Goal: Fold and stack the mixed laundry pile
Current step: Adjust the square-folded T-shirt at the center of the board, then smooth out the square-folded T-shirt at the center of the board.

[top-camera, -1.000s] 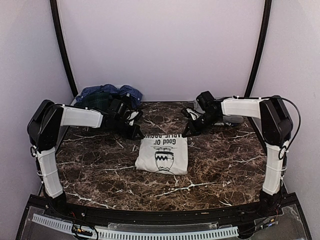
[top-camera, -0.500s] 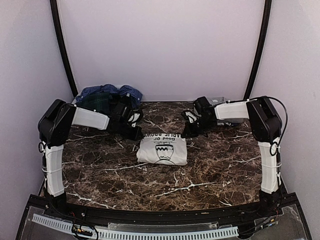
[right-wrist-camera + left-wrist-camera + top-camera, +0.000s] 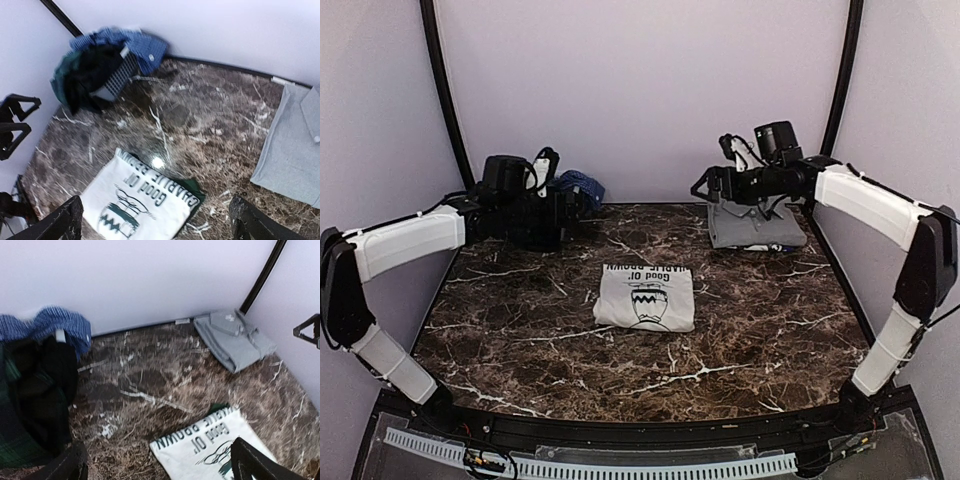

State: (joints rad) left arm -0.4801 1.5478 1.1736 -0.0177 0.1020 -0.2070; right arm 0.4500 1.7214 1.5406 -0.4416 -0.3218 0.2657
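A folded white tee [image 3: 645, 298] with black lettering lies flat mid-table, a dark green sleeve edge showing under it; it also shows in the left wrist view [image 3: 205, 450] and the right wrist view [image 3: 140, 202]. The rest of the mixed laundry pile sits at the back left: a blue checked shirt [image 3: 578, 186] [image 3: 55, 325] [image 3: 135, 45], a dark item [image 3: 45, 385] and a green tartan shirt [image 3: 12, 440]. My left gripper [image 3: 565, 200] [image 3: 160, 475] hangs open above the table beside the pile. My right gripper [image 3: 712, 183] [image 3: 155, 225] is open too, raised at the back right. Neither touches the tee.
A folded grey garment [image 3: 755, 228] [image 3: 235, 340] [image 3: 295, 145] lies at the back right corner, under the right arm. White walls with black poles [image 3: 445, 100] close the table on three sides. A pale slatted strip [image 3: 590, 465] runs along the near edge.
Both grippers went from shut at the tee's far edge to wide open, let it go, and rose up and back towards the rear corners. The tee stayed folded in place.
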